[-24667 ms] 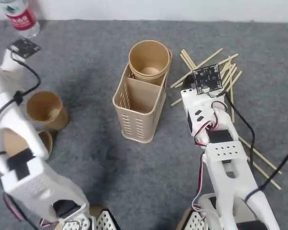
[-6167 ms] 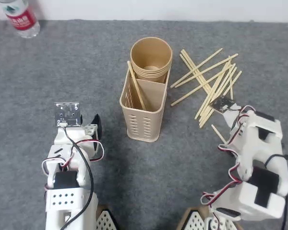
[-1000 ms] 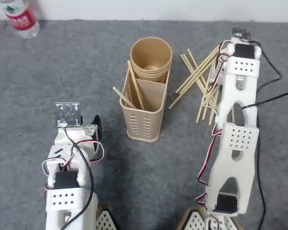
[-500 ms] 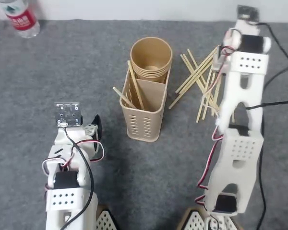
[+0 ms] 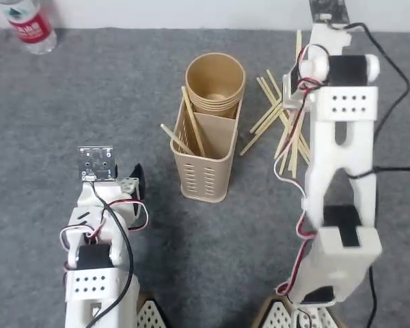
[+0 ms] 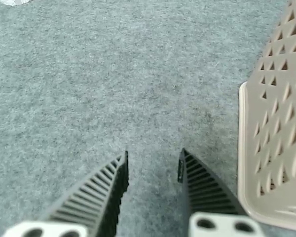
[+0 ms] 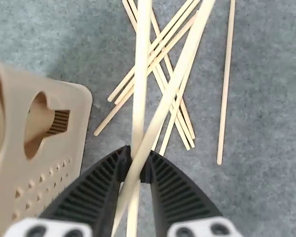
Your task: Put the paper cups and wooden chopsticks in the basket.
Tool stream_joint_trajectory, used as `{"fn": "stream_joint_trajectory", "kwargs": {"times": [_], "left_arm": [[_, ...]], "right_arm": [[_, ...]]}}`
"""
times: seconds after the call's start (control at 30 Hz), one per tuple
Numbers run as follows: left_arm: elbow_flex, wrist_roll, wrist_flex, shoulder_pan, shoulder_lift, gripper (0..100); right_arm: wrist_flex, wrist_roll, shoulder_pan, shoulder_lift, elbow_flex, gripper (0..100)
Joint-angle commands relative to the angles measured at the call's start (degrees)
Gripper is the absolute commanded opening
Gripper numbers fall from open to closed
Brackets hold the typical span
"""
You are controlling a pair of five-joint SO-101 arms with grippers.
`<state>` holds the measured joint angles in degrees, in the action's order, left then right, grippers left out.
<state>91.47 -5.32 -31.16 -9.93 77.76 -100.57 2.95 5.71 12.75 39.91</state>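
Grey felt-looking covering runs all over the desk (image 5: 89, 89), with a pale wall strip along the top edge of the high view.

So, the right claw (image 7: 136, 165): it's squeezed almost closed and pinching two wooden chopsticks (image 7: 140, 74) that cross each other right between the fingers. In the high view the right arm (image 5: 338, 150) is stretched way up the right side of the frame, and one of the held sticks pokes out near the top edge.

Past the fingertips there's the loose pile (image 5: 265, 124) of more chopsticks, lying crisscrossed on the desk just right of the basket (image 5: 203, 171). One lone stick (image 7: 226, 84) lies a bit apart from the rest.

The basket sits about center frame and has two compartments. The upper one holds a nested stack of paper cups (image 5: 215, 82). The lower one has a couple of chopsticks already in it (image 5: 195, 126), one leaning against the divider side and the other tilted out over the left rim.

The left claw (image 6: 153, 165) is spread open with nothing in it, just grey desk between the fingers. The perforated basket wall is close beside one finger, not touching as far as I can tell. The left arm (image 5: 96, 232) sits in the lower left of the high view, left of the basket.

Way off in the upper left corner there's a plastic bottle (image 5: 29, 24) with a red label, well apart from everything else.
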Motion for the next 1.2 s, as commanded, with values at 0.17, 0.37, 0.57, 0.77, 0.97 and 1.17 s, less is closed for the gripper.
{"fn": "stream_joint_trajectory", "kwargs": {"times": [0.17, 0.37, 0.57, 0.77, 0.97, 1.17], "left_arm": [[-0.40, 0.53, 1.14, 0.00, 0.70, 17], [-0.40, 0.53, 0.97, 0.00, 0.70, 17], [-0.40, 0.53, 0.44, 0.00, 0.70, 17], [-0.40, 0.53, 0.44, 0.18, 0.70, 17], [-0.40, 0.62, 0.44, 0.18, 0.70, 17], [-0.40, 0.62, 0.53, 0.18, 0.70, 17]], "right_arm": [[3.21, -0.88, 1.71, -20.09, -15.47, 0.7], [20.97, -5.45, 1.54, -30.64, -37.80, 0.7], [40.40, -9.49, 0.40, -35.30, -57.93, 0.7], [53.93, -12.92, -3.12, -35.38, -67.52, 0.7], [61.32, -14.42, -4.26, -37.32, -72.09, 0.7], [61.67, -14.24, -1.71, -45.93, -72.09, 0.7]]}}
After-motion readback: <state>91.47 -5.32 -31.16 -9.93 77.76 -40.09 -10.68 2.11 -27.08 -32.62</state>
